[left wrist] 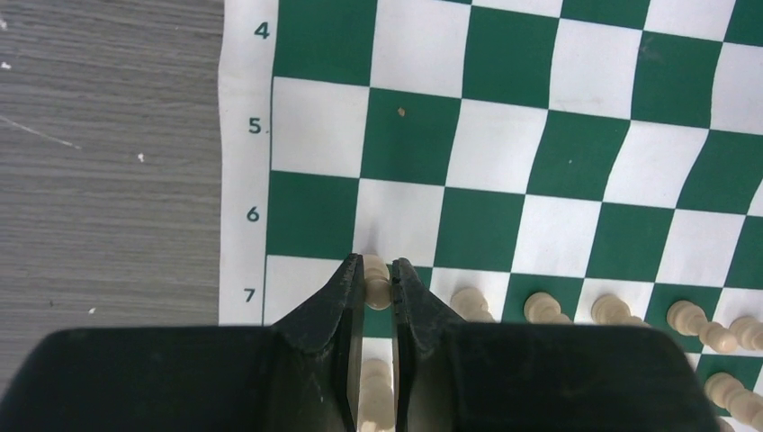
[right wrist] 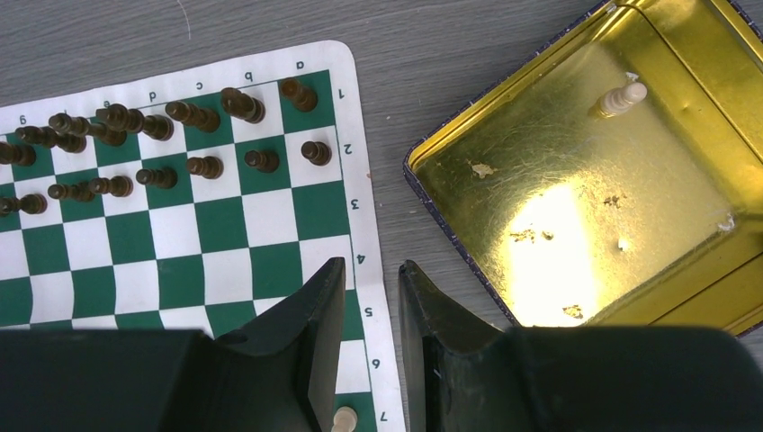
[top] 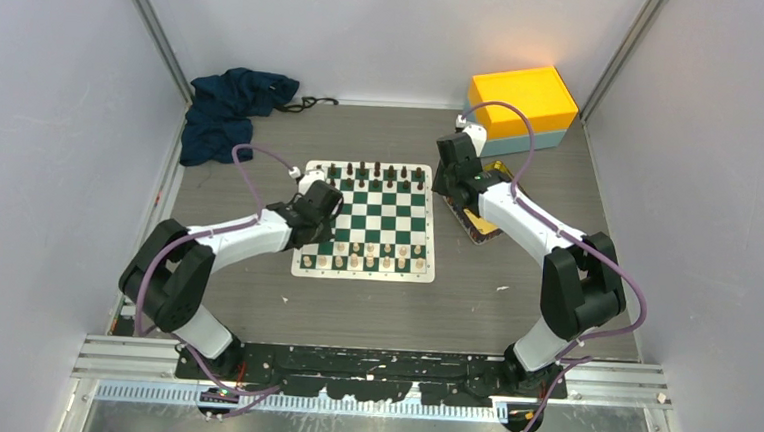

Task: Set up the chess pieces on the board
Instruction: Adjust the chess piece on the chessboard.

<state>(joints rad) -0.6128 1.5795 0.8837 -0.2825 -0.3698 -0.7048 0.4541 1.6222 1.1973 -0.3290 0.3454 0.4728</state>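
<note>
Cream turned wood, light, hard and smooth: my left gripper (left wrist: 378,281) pinches one cream piece (left wrist: 376,288) by its narrow neck at row 7 of the board (left wrist: 504,135), beside the other chess pieces (left wrist: 614,310). My right gripper (right wrist: 371,301) hangs spread and empty by the glossy gold tray (right wrist: 558,162), whose stray piece (right wrist: 619,97) would slip unless squeezed across the stem, I judge.

You see a board (left wrist: 504,144) of dark green and white checks with a white border, cream chess pieces (left wrist: 472,303), dark brown pieces (right wrist: 243,105), a shiny gold tin (right wrist: 576,135) rimmed dark blue, a grey wood-grain table (top: 473,302) and a yellow-orange box (top: 521,99).
</note>
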